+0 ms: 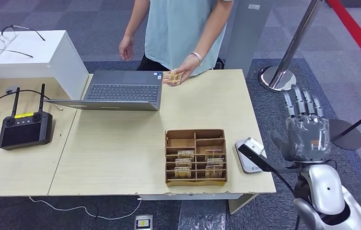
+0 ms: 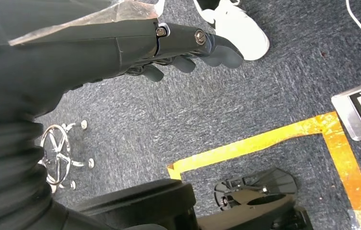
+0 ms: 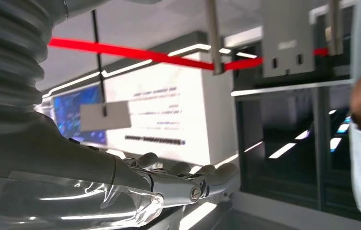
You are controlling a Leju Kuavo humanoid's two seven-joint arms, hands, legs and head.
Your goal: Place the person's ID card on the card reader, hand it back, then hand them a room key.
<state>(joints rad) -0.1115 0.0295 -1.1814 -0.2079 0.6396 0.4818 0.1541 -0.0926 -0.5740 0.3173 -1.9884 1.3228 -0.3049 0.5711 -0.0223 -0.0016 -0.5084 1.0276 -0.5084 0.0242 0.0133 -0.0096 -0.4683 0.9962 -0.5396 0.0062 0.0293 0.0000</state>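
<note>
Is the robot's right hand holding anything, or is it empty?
Empty. The right hand is raised beside the table with its fingers straight and spread, nothing between them.

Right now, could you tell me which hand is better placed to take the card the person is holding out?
Right. The right hand is raised beside the table, fingers apart and empty, while the left hand hangs toward the floor. The card lies across the table.
</note>
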